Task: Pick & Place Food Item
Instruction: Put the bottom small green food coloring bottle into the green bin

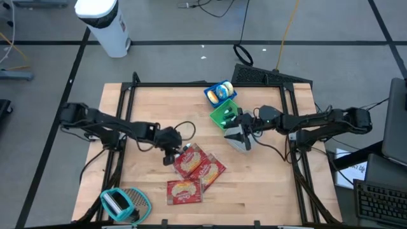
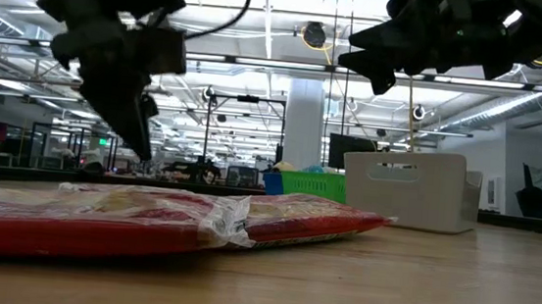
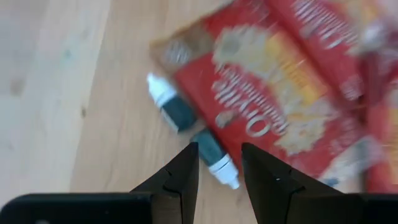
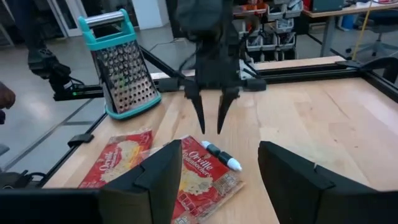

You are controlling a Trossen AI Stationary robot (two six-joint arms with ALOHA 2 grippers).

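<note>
Three red popcorn packets (image 1: 194,170) lie flat on the wooden table, overlapping; they also show in the left wrist view (image 3: 280,93) and the low view (image 2: 147,222). Two small dark bottles with white caps lie on the table beside the farthest packet. My left gripper (image 1: 170,156) hangs over the bottles, pointing steeply down, open by a narrow gap (image 3: 219,149); its tips stand above the bottles (image 4: 221,155) without touching them. My right gripper (image 1: 234,124) is raised, pointing level toward the packets, half open and empty (image 4: 219,180).
A teal-framed grater (image 1: 124,203) stands at the near left corner. A green basket (image 1: 224,111) and a blue bowl (image 1: 219,92) sit at the far middle, and a white box (image 2: 406,188) below my right gripper. Bare wood lies near and to the right.
</note>
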